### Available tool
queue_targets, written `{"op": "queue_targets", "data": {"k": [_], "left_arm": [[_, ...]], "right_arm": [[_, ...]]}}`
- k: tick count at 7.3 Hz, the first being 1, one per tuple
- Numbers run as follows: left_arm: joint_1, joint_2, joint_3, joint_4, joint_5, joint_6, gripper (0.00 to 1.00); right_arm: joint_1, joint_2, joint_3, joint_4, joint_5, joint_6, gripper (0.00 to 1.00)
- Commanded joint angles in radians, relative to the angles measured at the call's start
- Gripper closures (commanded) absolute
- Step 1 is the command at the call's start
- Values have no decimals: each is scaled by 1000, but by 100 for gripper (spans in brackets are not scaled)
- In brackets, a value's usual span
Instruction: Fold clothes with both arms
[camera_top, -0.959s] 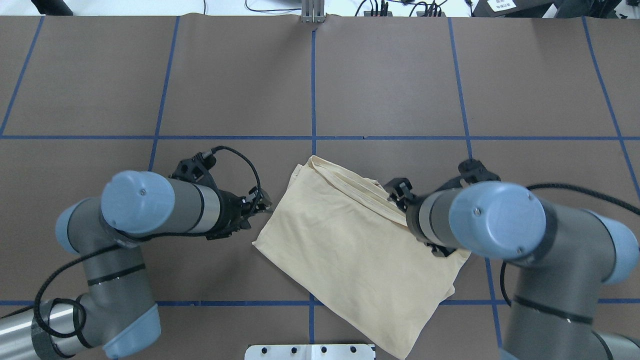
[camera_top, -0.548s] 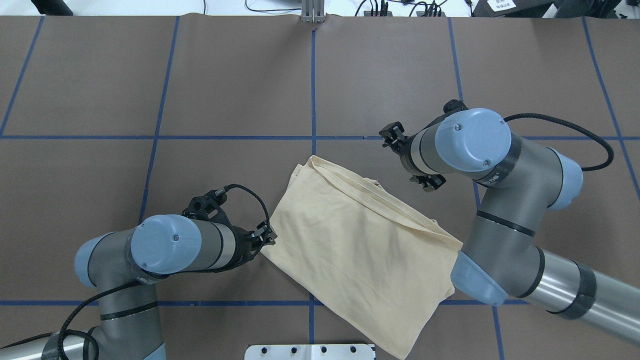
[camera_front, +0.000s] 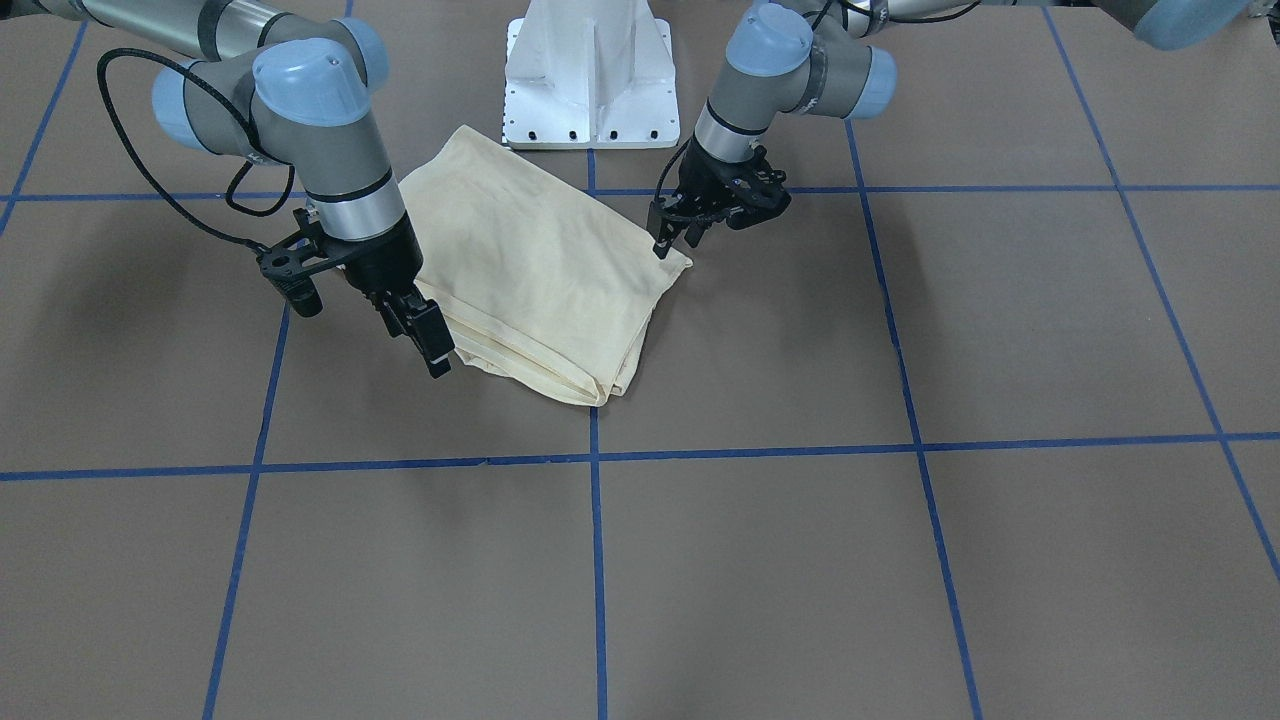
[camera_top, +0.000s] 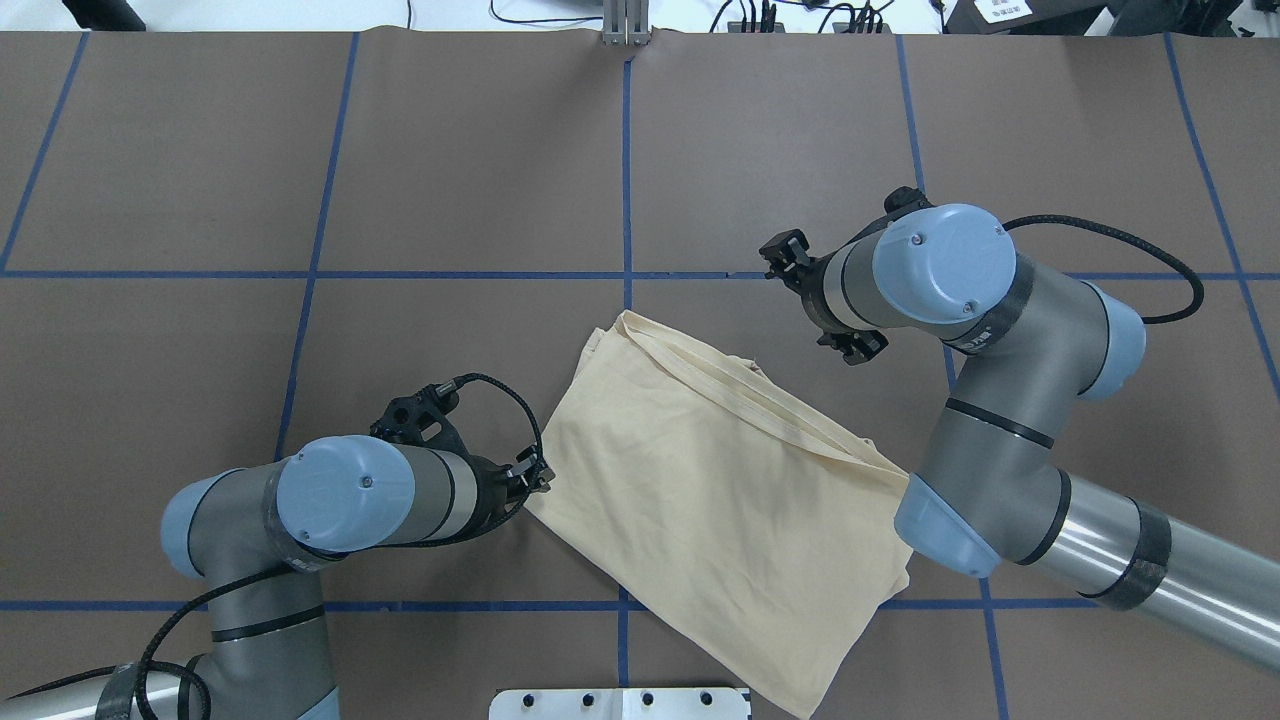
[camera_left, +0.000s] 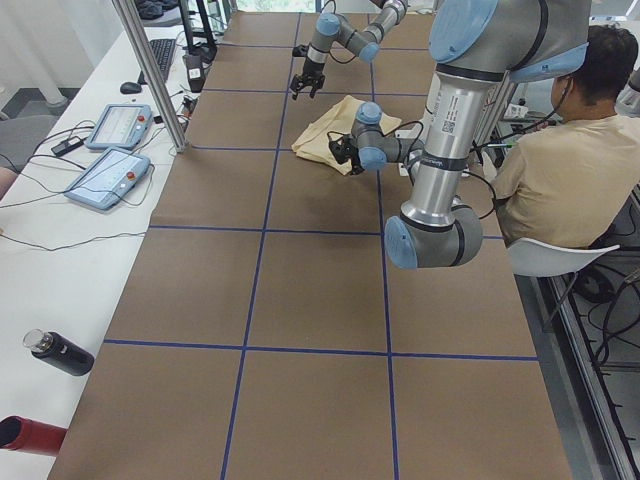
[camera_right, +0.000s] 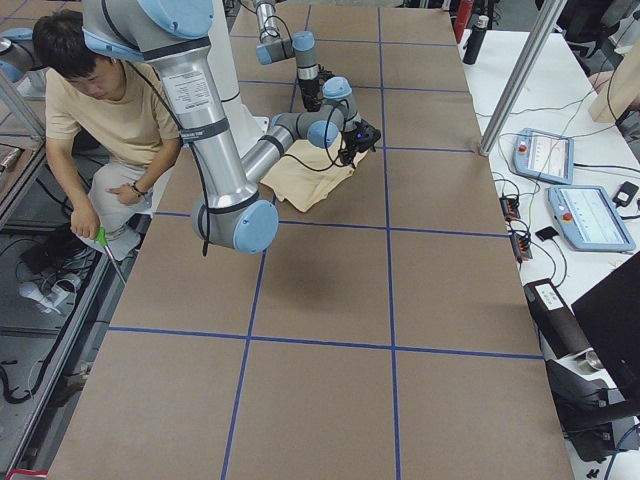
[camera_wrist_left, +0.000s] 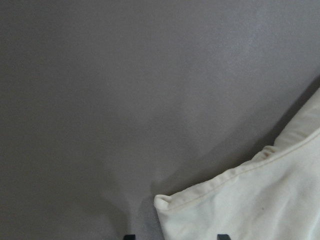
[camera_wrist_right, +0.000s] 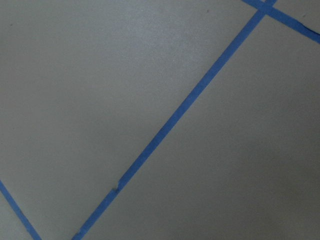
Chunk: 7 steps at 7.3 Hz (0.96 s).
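The clothes are one pale cream shirt (camera_front: 540, 270) (camera_top: 720, 510) folded into a slanted rectangle on the brown table; its print is hidden. My left gripper (camera_front: 668, 238) (camera_top: 538, 478) hovers at the shirt's left corner. In the left wrist view its fingertips (camera_wrist_left: 129, 236) are apart, and the shirt corner (camera_wrist_left: 240, 205) lies between them, ungripped. My right gripper (camera_front: 428, 340) points down beside the shirt's far right edge, raised above the table with nothing in it. Its fingers look apart. The right wrist view shows only table and blue tape.
The white pedestal base (camera_front: 590, 80) (camera_top: 620, 703) stands at the shirt's near end. A seated person (camera_left: 560, 150) (camera_right: 100, 100) is behind the robot. Two tablets (camera_left: 110, 150) lie on the side bench, and blue tape lines cross the table.
My right arm moved off from over the shirt's right edge, came down and swung away to the far right. My left arm moved toward the robot along the shirt's left edge to its corner.
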Motion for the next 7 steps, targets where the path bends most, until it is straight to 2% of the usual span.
{"op": "queue_targets", "data": {"k": [1,3,4,5,6,7], "left_arm": [[-2,-4,9,-5,15,4,43],[-2,-9,18,-8,13,2,45],[-2,-11,18,-8,15,-5,58],[-4,-11,18,-8,15,-8,83],[-2,-12,18,-8,15,-8,100],[-7,-12,18,-8,16,-7,100]], "right_arm": [[-5,-2,-14,2,0,0,0],[-7,1,-37,2,2,0,0],[-10,-1,-43,2,2,0,0],[-11,1,-43,4,2,1,0],[-16,-1,-43,4,2,0,0],[-17,-2,-43,4,2,-2,0]]}}
